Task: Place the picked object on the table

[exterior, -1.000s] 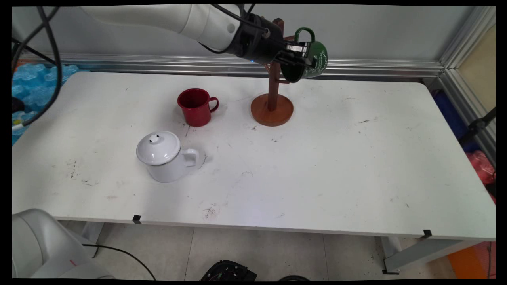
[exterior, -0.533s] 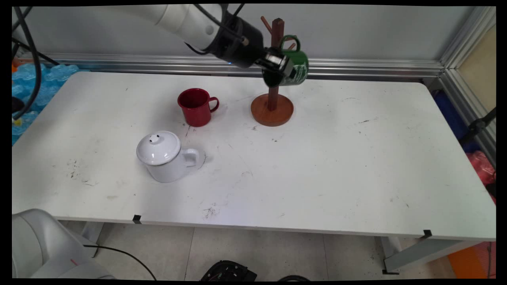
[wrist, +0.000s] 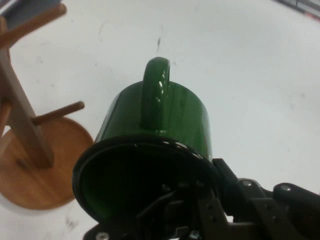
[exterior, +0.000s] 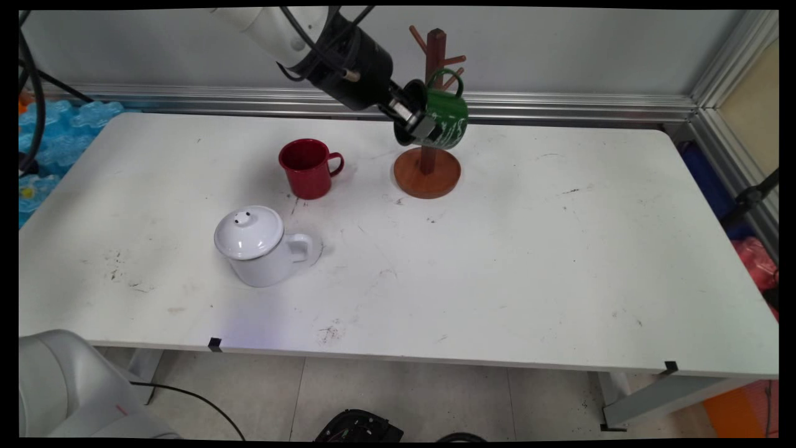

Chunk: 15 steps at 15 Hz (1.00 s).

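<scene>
**Green mug held by its rim beside the mug tree**

My end effector is clenched on the rim of the green mug, one finger inside the mouth and one outside, as the hand view shows. I hold the mug off the counter, tipped on its side, with its handle up and turned toward the wooden mug tree. In the main view it sits in front of the tree's post, above the round base, near the far edge of the counter; whether the handle touches a peg I cannot tell

I judge the mug to be enamel or glazed: stiff, light to moderate in weight, with a glossy wall that could slip in a rim pinch. It would likely chip if knocked against the post. The rim is a workable hold; the handle is left free

The mug's inside looks dark and empty. The red mug stands upright left of the tree, well apart from my hand, its mouth open and apparently empty. The white lidded pot sits nearer the front edge, lid on, so its contents are hidden
</scene>
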{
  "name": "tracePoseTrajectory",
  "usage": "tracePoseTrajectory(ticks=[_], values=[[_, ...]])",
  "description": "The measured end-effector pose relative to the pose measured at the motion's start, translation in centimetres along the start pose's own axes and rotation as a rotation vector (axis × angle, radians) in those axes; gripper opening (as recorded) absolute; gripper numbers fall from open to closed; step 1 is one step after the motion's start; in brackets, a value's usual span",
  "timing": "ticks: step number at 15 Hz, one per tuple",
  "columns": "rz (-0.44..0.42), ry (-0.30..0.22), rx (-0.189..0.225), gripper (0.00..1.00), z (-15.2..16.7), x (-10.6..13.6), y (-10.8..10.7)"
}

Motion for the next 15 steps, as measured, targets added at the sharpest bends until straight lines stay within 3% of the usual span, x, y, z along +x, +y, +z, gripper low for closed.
tracePoseTrajectory(ticks=[8, 15], values=[[0.14, -0.153, 0.053, 0.0, 1.4, 0.0, 0.3], [0.15, -0.297, 0.123, 0.0, 3.8, -0.9, 1.1]])
